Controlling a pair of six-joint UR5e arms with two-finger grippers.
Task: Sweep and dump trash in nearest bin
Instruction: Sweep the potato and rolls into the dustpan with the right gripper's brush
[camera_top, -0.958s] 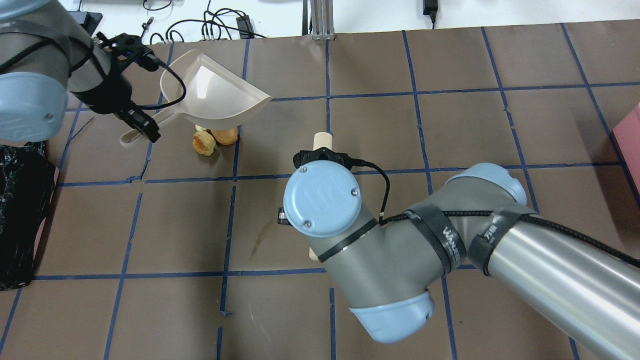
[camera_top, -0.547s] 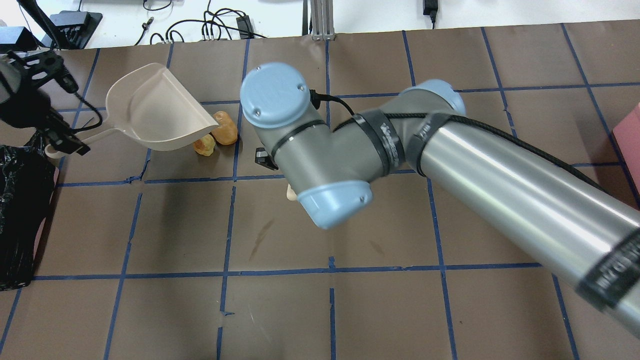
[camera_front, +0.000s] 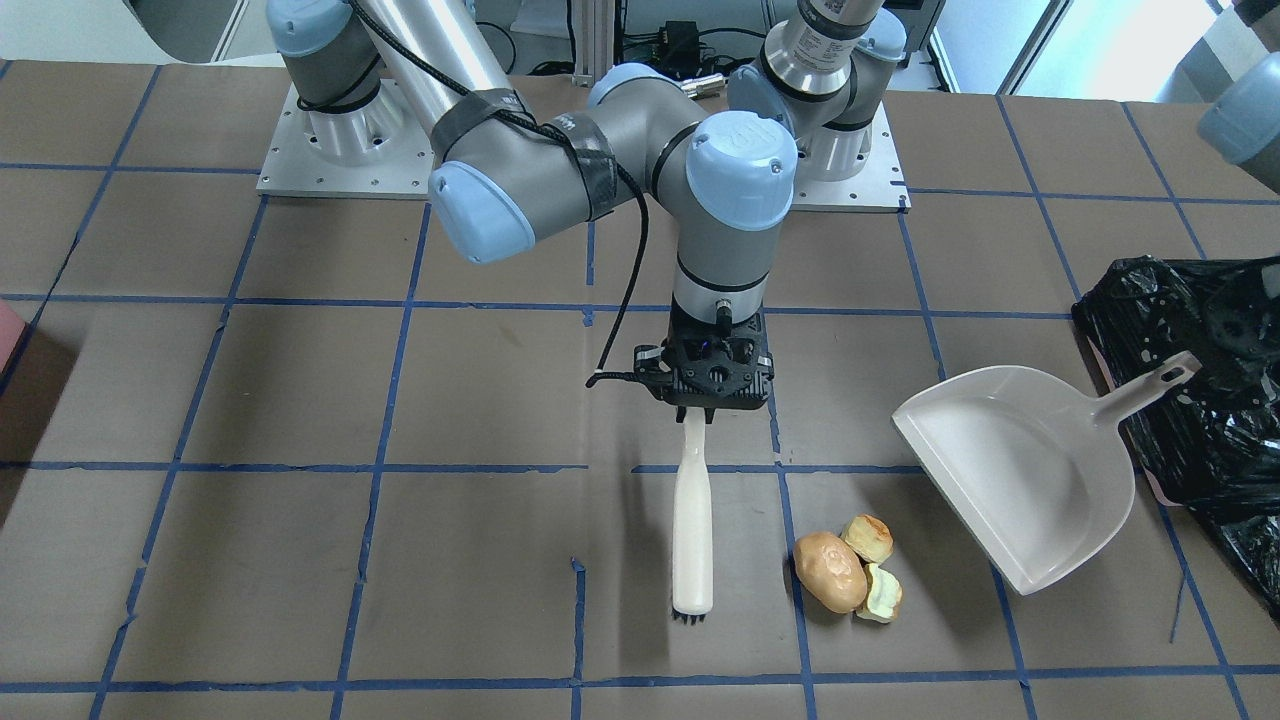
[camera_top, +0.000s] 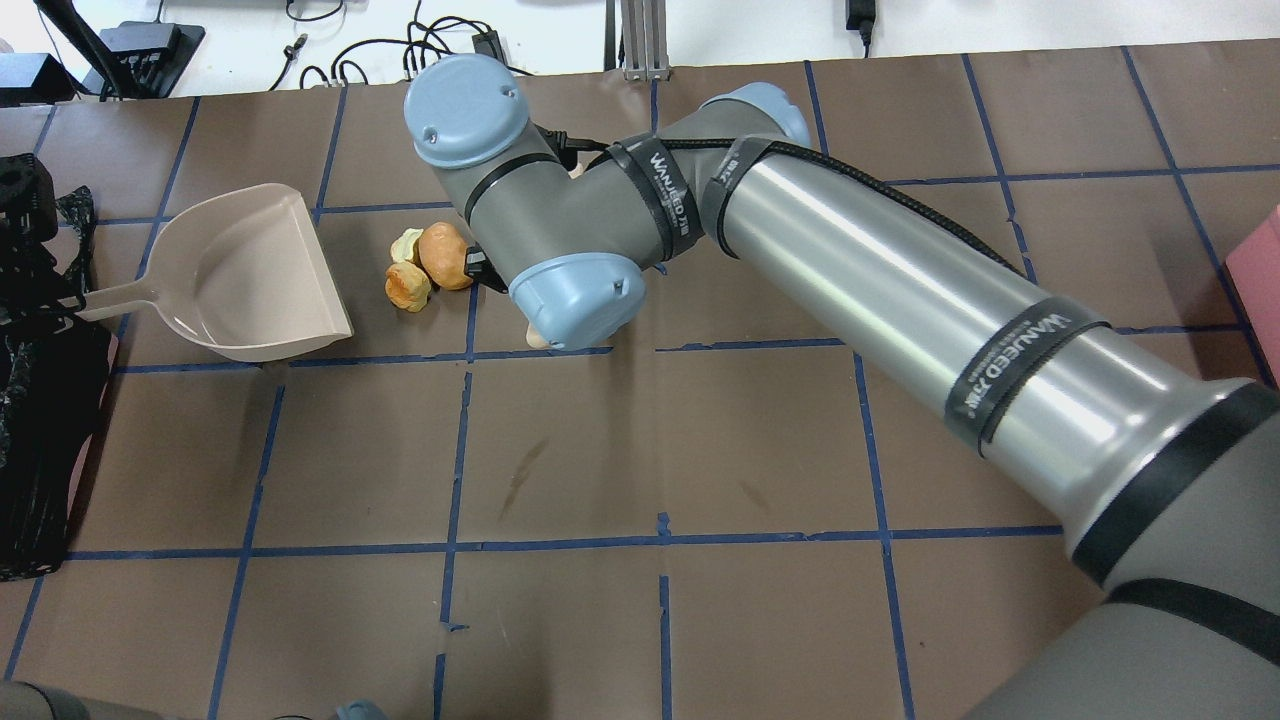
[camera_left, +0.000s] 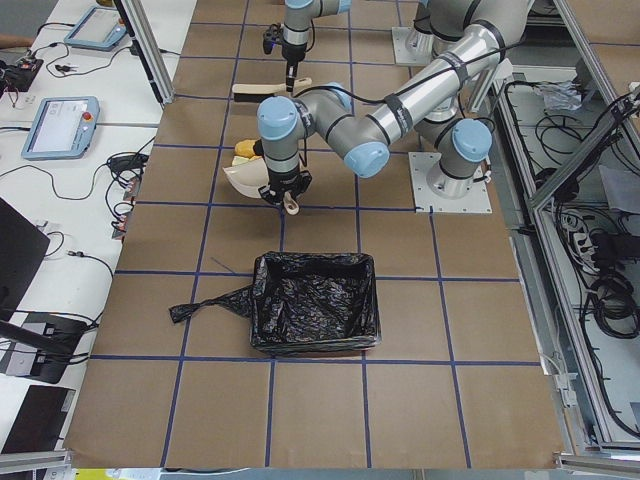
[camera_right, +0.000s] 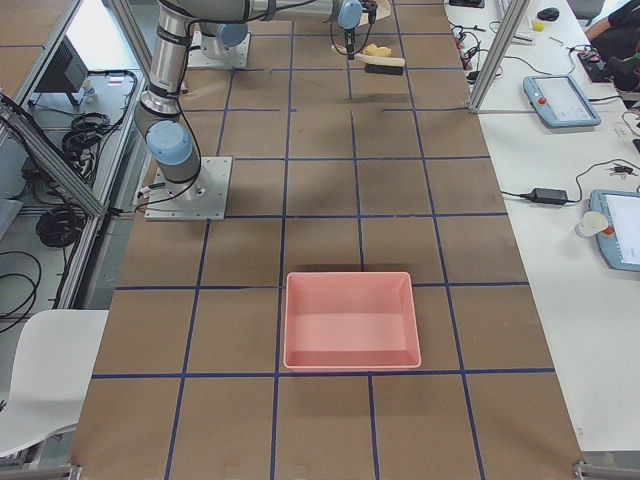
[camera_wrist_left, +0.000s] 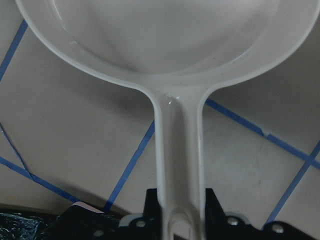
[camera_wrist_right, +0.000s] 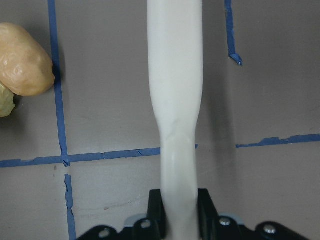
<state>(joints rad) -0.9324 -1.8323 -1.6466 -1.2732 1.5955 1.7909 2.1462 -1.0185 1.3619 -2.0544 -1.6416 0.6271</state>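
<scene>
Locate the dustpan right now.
Overhead view, left side: the dustpan is between the bin and the trash, handle in the left gripper.

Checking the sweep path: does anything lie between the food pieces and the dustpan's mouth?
Nothing visible does. Only bare table separates the food pieces from the open lip of the dustpan. The brush, held by the right pincer, is on their opposite side.

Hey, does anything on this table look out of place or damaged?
Three food pieces lie loose on the table, between the brush and the dustpan. The blue tape is torn in spots, as beside the brush head, and a dark smear shows in the overhead view.
</scene>
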